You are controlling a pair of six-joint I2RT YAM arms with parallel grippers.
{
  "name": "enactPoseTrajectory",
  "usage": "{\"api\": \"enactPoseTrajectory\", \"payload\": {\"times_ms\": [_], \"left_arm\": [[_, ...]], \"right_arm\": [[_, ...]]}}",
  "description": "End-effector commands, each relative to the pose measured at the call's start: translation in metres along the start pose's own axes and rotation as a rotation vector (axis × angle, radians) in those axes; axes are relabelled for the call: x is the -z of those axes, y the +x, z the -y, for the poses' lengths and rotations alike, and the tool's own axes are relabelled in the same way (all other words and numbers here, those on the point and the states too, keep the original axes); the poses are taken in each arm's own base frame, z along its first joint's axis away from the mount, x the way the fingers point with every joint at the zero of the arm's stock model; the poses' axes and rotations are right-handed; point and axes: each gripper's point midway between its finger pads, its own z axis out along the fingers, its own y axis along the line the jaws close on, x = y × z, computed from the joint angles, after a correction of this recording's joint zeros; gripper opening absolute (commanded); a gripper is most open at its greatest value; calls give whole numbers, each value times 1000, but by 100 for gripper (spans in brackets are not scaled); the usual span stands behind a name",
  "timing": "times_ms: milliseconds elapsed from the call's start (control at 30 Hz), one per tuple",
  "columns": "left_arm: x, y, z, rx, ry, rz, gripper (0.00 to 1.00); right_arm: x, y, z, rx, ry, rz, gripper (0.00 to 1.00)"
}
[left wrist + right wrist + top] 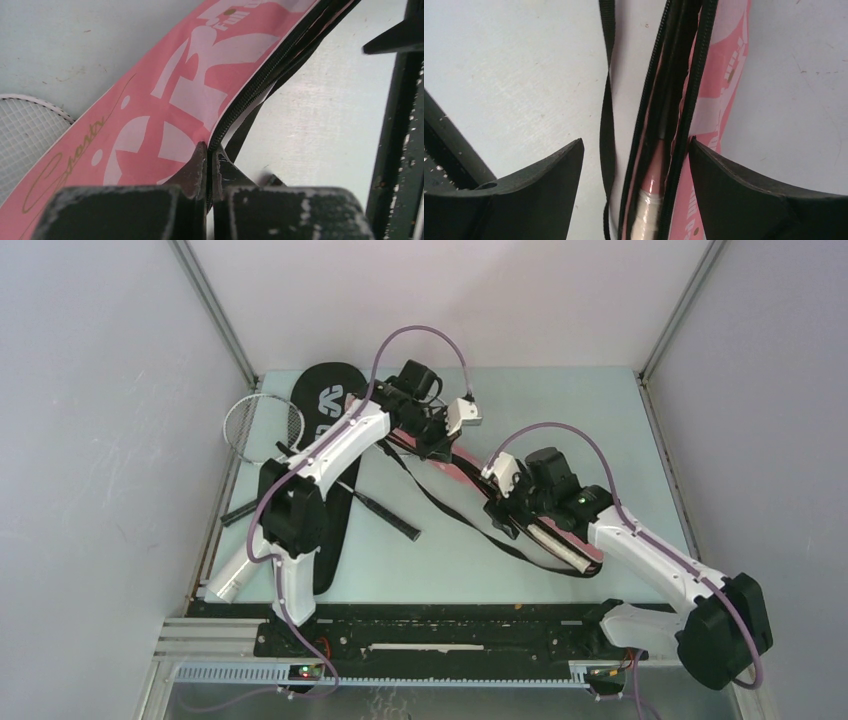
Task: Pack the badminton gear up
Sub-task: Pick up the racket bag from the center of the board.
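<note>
Pink racket cover is held up over the counter, between my two arms, its zipper open along one edge. My left hand is clamped together on that zipper edge. My right hand stands apart, fingers straddling the open slot. A racket handle sits inside the cover.
</note>
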Motion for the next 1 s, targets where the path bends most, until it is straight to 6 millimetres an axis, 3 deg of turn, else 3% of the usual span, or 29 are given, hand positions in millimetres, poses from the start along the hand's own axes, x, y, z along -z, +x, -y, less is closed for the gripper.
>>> {"api": "enactPoseTrajectory", "payload": {"times_ms": [0,100,233,333,467,600,633,733,867,967], "left_arm": [[24,-55,7,48,33,179,0],[26,-59,9,77,58,204,0],[31,-60,12,101,86,226,0],[35,-59,14,113,99,233,0],[43,-51,20,87,114,211,3],[62,-45,27,4,94,208,54],[68,-45,28,-31,82,220,62],[89,-44,31,-135,9,248,78],[111,-28,35,-269,-99,234,98],[121,1,42,-391,-149,132,100]], "right_arm": [[-13,-7,14,5,107,-2,84],[-21,-2,24,31,184,-28,83],[-25,-3,40,67,274,-41,67],[-22,-6,43,89,278,-43,43],[-12,-9,46,101,246,-37,1],[4,-8,34,127,108,-39,0],[7,-7,29,138,62,-43,0],[18,-5,21,132,-19,-58,0],[29,0,13,93,-136,-92,0],[36,5,12,58,-205,-132,0]]}}
